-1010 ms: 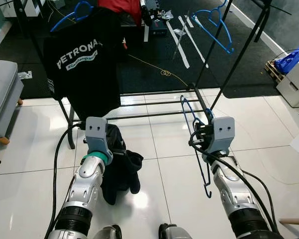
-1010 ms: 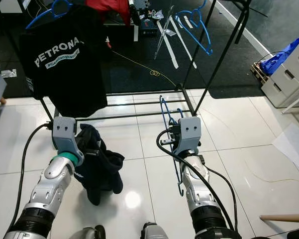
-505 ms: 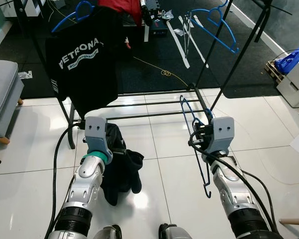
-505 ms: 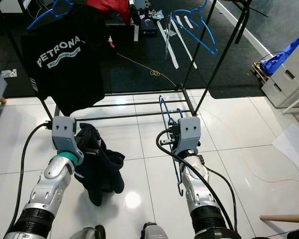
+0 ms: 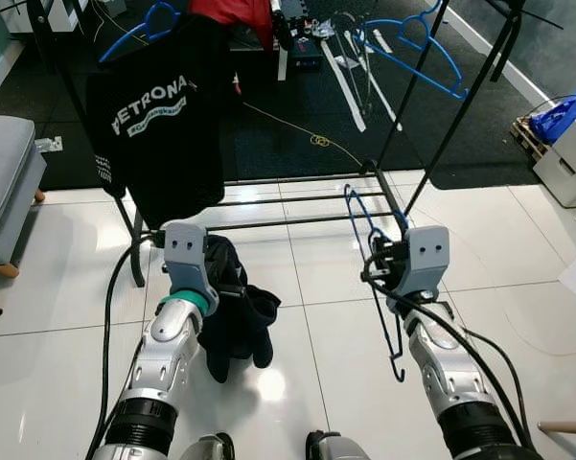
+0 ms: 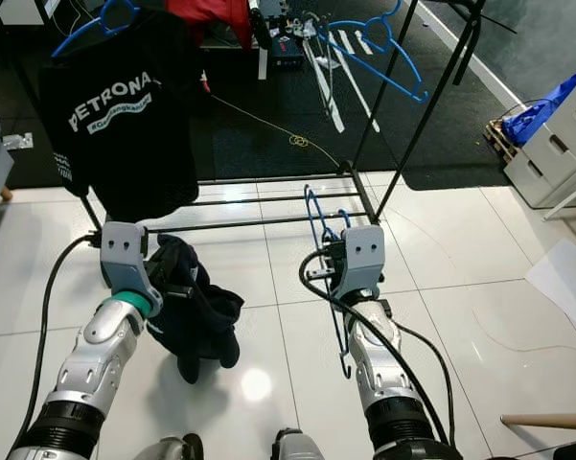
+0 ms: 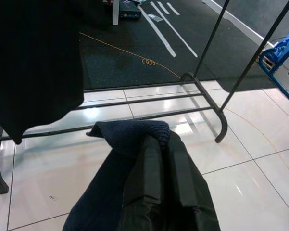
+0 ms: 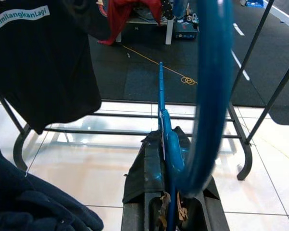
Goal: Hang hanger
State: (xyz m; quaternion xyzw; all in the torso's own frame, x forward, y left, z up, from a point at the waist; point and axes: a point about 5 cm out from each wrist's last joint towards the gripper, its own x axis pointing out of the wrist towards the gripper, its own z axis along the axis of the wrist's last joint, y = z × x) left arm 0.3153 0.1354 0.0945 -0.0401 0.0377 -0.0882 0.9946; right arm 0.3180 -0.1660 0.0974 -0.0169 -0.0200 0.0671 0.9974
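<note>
My right gripper (image 5: 387,265) is shut on a blue hanger (image 5: 382,318) and holds it low over the white tiles, one shoulder end toward the rack. In the right wrist view the blue hanger (image 8: 211,91) curves up from the shut fingers (image 8: 149,168). My left gripper (image 5: 226,287) is shut on a dark navy garment (image 5: 236,324), which droops above the floor and hides the fingertips. A black clothes rack (image 5: 297,220) stands just ahead. A black printed T-shirt (image 5: 163,115) hangs on its left side, and an empty blue hanger (image 5: 417,43) on its right.
A grey seat (image 5: 0,182) stands at the left. White boxes (image 5: 570,158) and a blue bag (image 5: 564,110) sit at the right. Beyond the rack lies a black mat (image 5: 297,125) with a yellow cord (image 5: 318,141), white strips and a red cloth (image 5: 230,11).
The empty blue hanger on the rack has swung to the right and the T-shirt sways a little. The navy garment hangs slightly higher. Both arms have hardly moved.
</note>
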